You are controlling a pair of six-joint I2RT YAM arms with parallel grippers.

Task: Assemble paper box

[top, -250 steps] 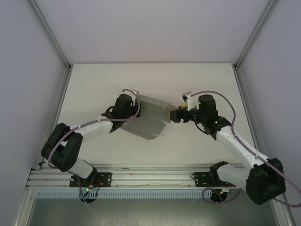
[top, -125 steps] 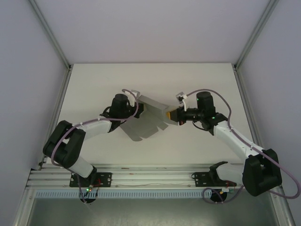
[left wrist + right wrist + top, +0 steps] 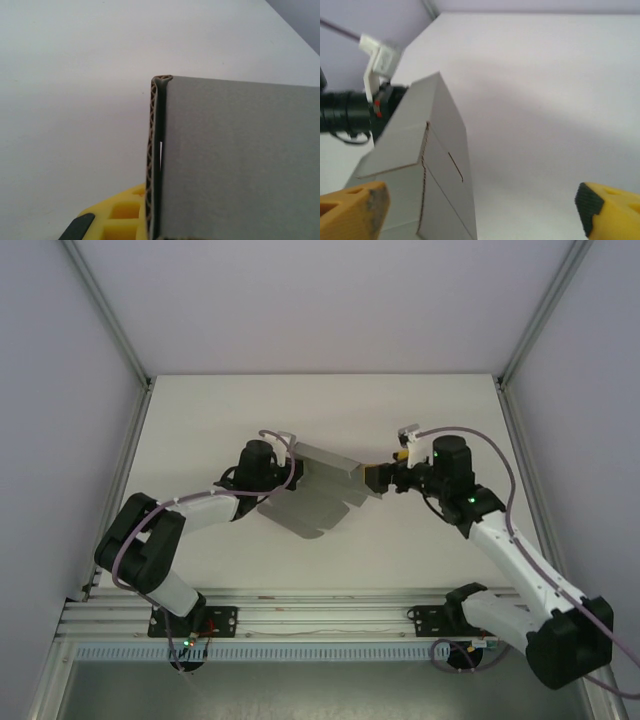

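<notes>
Box point(image 3: 318, 490) being held half-folded over the counter's point(image 3: 420, 410) middle.
Left fingers point(image 3: 127, 202) are gripping its folded edge; right fingers point(image 3: 350, 210) are now gaping, having just released the flap, which is seemingly staying folded.

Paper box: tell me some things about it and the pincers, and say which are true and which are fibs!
The paper box is grey. True.
It is a finished, closed box. False: it is an open, partly folded sheet.
The right pincer is shut tight. False: its fingers stand wide apart.
The left pincer holds one edge of the paper box. True.
</notes>
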